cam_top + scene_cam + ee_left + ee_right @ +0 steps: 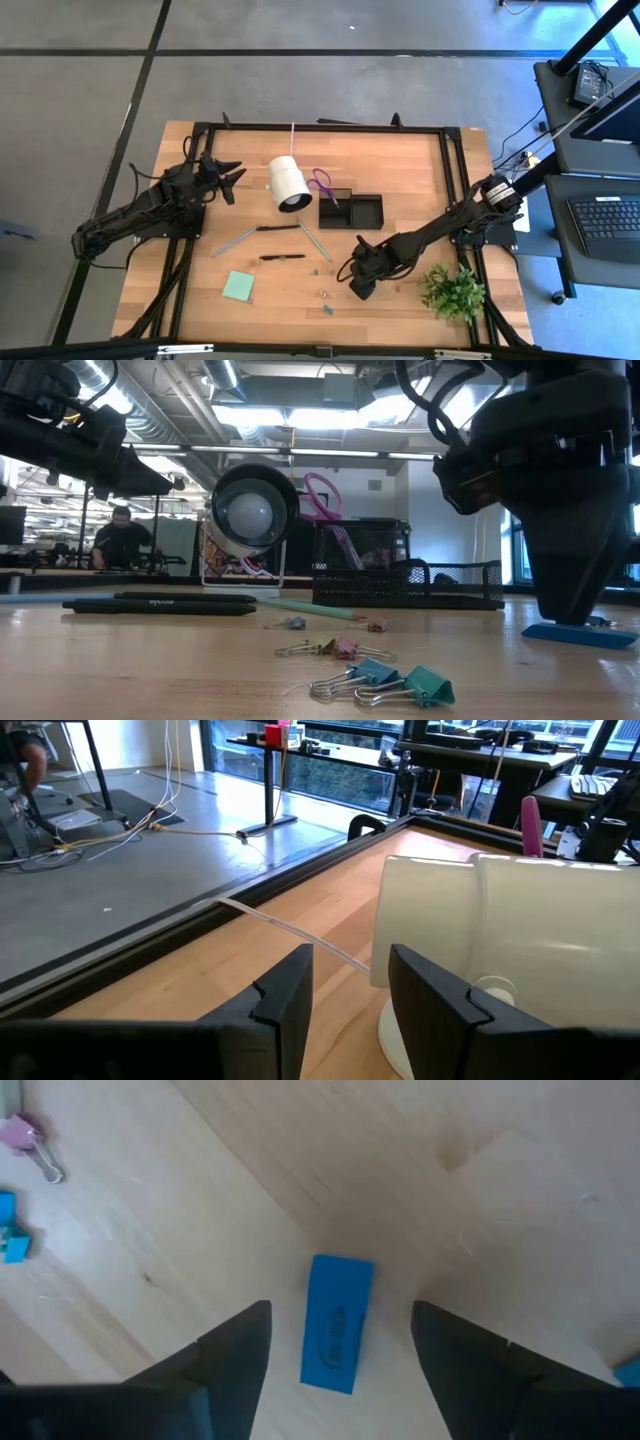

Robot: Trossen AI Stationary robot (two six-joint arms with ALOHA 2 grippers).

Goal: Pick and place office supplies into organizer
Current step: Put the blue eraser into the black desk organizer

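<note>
1. Table (400, 170): light wood top in a black frame.
2. Organizer (365, 211): black mesh tray with two compartments, near the table's middle and toward the far side. Purple-handled scissors (323, 183) stand tilted in its left compartment, handles up.
3. White desk lamp: stands just left of the organizer, open end toward the near edge.
4. Left gripper (232, 180): held above the table's far-left part, pointing at the lamp. Fingers (290, 1000) narrowly apart, nothing between them.
5. Right gripper (358, 285): low over the table's near-right part, pointing down. Fingers (235, 1350) spread wide on either side of a blue eraser (337, 1323), which lies flat on the wood; neither finger touches it.
6. Pens: a black one (283, 257) left of the right gripper, another dark one (277, 228) near the lamp, a grey one (233, 241) slanting to their left, and a pale green pencil (314, 239) slanting beside them. All lie on the table, outside the organizer.
7. Sticky pad (238, 286): mint green, near-left of the table, flat.
8. Binder clips (385, 682): small teal and pink ones scattered near the near edge, left of the right gripper.
9. Plant (453, 291): green, at the near-right corner, beside the right arm.
10. Person (120, 535): seated in the room beyond the table, seen in the low view.
</note>
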